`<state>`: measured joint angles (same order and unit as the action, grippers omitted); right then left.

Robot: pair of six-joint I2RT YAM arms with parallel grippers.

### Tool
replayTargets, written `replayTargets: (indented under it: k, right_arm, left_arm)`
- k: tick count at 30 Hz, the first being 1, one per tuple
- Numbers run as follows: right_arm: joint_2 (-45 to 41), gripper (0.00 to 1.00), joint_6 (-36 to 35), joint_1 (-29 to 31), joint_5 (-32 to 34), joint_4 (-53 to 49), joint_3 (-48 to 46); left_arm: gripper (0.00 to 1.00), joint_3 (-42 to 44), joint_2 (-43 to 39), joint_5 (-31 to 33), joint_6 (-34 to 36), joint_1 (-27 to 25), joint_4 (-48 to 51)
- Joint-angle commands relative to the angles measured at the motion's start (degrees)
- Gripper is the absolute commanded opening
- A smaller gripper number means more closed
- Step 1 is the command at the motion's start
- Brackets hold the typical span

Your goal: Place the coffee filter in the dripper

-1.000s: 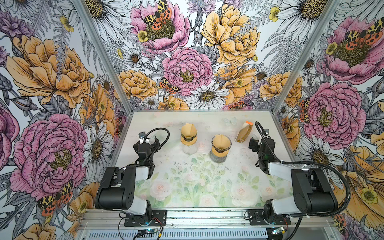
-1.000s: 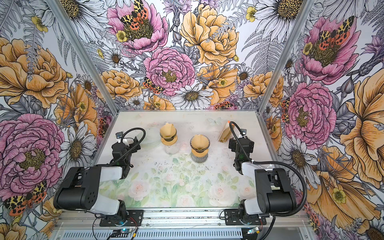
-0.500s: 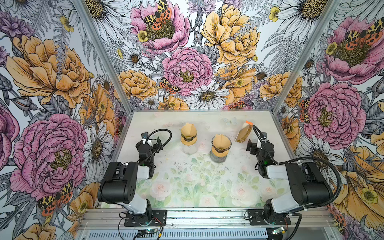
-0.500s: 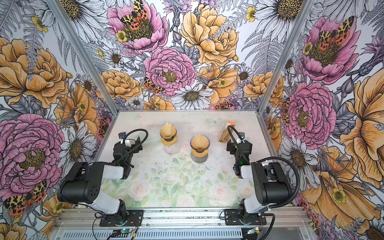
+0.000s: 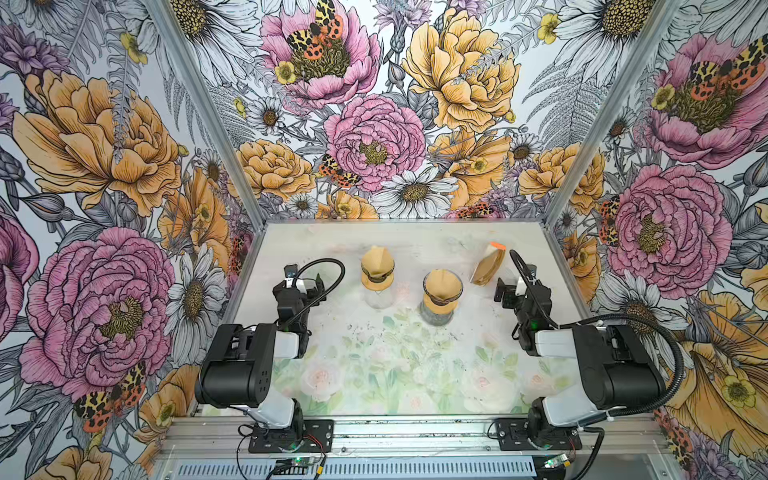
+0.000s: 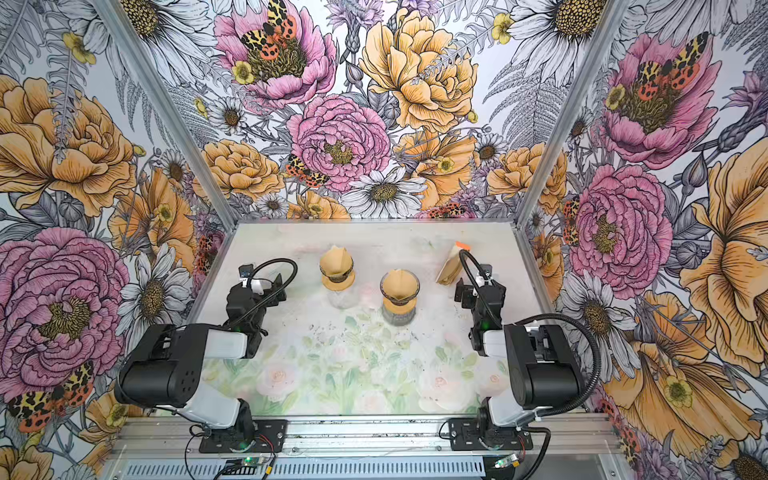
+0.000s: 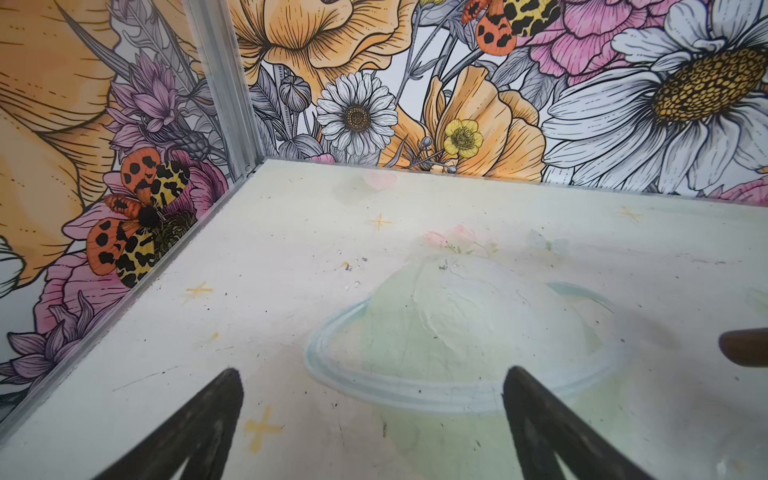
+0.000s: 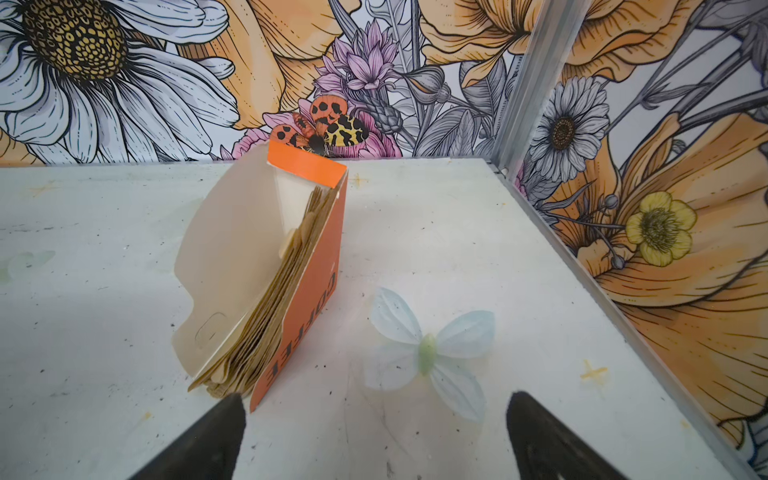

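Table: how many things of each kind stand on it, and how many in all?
Drippers: 2
Paper filters seated in them: 2
Glass vessels underneath: 2
Orange coffee filter box: 1
Total: 7

Both top views are looking steeply down from above the near edge of the table (image 5: 374, 374), sharing its whole surface. Each wrist camera is sitting low and close: left facing the far left corner, right the far right, near the filter box (image 8: 232, 257).
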<state>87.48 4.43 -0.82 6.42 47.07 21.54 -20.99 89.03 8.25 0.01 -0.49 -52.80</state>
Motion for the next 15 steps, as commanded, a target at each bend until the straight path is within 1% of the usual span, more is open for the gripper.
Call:
replayTargets:
  k: [1,4,7,15]
  right_arm:
    - [0.49,0.99,0.43,-0.68,-2.14,2.28,0.97]
    - [0.53,1.0,-0.77,-1.53,-8.1,2.18,1.12]
    - [0.67,1.0,-0.56,-1.91,-9.17,2.15,1.15]
    - [0.58,0.99,-0.6,-1.98,-9.14,2.1,1.14]
  left_arm:
    - [0.99,-0.72,-0.1,-1.24,0.6,0.41,-1.04]
    - [0.99,-0.7,-0.09,-1.31,0.55,0.41,-1.08]
    - [0.99,-0.72,-0.09,-1.26,0.6,0.4,-1.05]
    - [0.99,-0.72,-0.09,-1.34,0.6,0.41,-1.06]
